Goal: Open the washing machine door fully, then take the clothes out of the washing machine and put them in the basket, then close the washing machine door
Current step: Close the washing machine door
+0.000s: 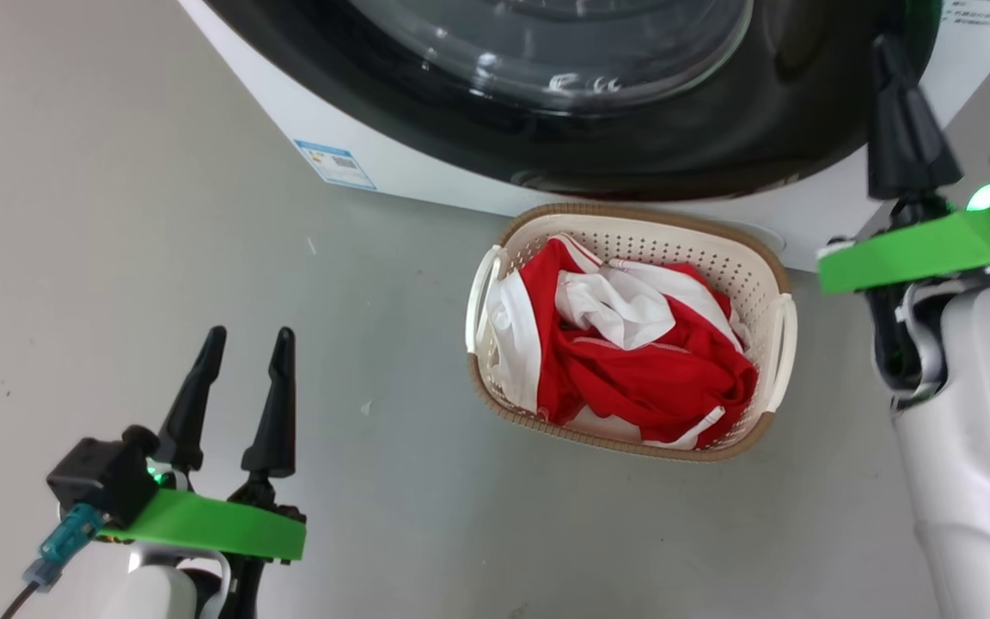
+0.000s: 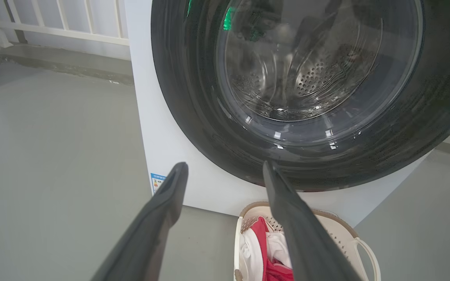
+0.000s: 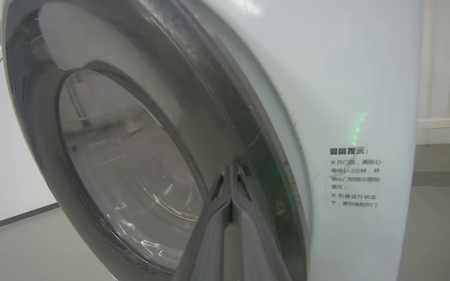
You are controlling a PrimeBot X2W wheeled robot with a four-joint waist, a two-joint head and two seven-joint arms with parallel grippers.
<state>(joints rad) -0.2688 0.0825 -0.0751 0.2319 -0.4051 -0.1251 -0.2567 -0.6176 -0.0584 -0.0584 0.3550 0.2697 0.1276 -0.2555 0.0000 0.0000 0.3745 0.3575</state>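
Fingers of the right arm, the right fingers, are pressed flat together with nothing between them. Their tips lie at the black rim of the washing machine door, close to its outer edge. Whether they touch it cannot be told. In the head view the right fingers point up over the door's right side.

The left fingers are spread wide and grip nothing. They hang over the grey floor, well apart from the basket and to its left. From the left wrist, the left fingers point toward the lower front of the washing machine.

The washing machine door sits flush against the white front, and the perforated steel drum shows through its glass.

The basket stands on the floor just before the washing machine, below the washing machine door. The clothes, red with white parts, lie crumpled inside it, and the left wrist view shows the clothes too.

A blue label marks the machine's lower corner. A printed notice sits on the washing machine beside the door.
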